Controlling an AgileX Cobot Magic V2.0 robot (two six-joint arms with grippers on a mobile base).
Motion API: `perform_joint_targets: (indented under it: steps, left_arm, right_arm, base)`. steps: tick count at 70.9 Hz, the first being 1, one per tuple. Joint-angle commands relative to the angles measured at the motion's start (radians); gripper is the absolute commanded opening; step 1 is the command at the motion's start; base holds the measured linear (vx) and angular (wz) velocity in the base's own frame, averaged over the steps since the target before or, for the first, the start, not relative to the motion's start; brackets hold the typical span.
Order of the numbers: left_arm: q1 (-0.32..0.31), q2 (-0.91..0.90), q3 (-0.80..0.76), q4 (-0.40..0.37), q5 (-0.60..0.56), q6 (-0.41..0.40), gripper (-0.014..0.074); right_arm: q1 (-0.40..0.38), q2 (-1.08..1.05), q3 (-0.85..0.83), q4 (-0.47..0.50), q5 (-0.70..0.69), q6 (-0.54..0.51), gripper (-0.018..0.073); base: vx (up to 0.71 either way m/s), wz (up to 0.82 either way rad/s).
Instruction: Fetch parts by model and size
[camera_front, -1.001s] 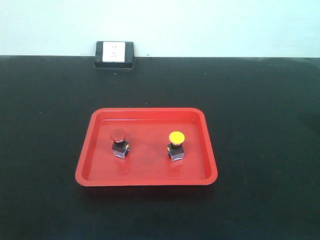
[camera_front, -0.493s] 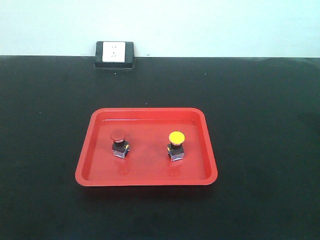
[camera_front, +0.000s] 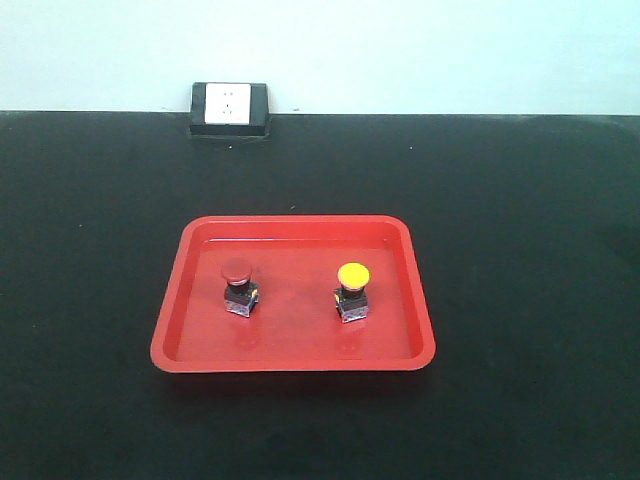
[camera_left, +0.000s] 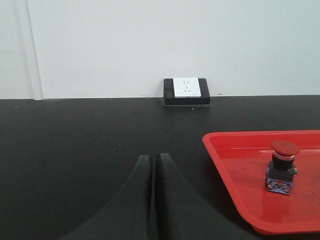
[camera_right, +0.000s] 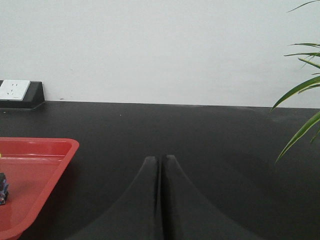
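Two parts stand upright in a red tray (camera_front: 180, 300): a red-capped push-button (camera_front: 238, 285) on the left and a yellow-capped push-button (camera_front: 352, 290) on the right, each on a dark blocky base. In the left wrist view the red-capped push-button (camera_left: 282, 167) sits in the tray (camera_left: 225, 160) to the right of my left gripper (camera_left: 152, 157), which is shut and holds nothing. My right gripper (camera_right: 160, 159) is shut too, empty, over the black table right of the tray (camera_right: 55, 160). Neither gripper shows in the front view.
A black-framed white wall socket (camera_front: 229, 108) stands at the table's back edge against the pale wall. Green plant leaves (camera_right: 302, 105) reach in at the far right of the right wrist view. The black tabletop (camera_front: 520, 250) surrounds the tray.
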Motion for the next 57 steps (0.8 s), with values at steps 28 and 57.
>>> perform_joint_targets:
  steps: [28, 57]
  left_arm:
    - [0.001, -0.015, 0.002, -0.010, -0.076, -0.008, -0.0006]
    - [0.001, -0.015, 0.002, -0.010, -0.076, -0.008, -0.0006]
  right_arm:
    - [-0.007, -0.008, 0.008, -0.005, -0.078, 0.001, -0.0009]
    - [-0.007, -0.008, 0.008, -0.005, -0.078, 0.001, -0.0009]
  base:
    - [0.00, 0.00]
    - [0.00, 0.00]
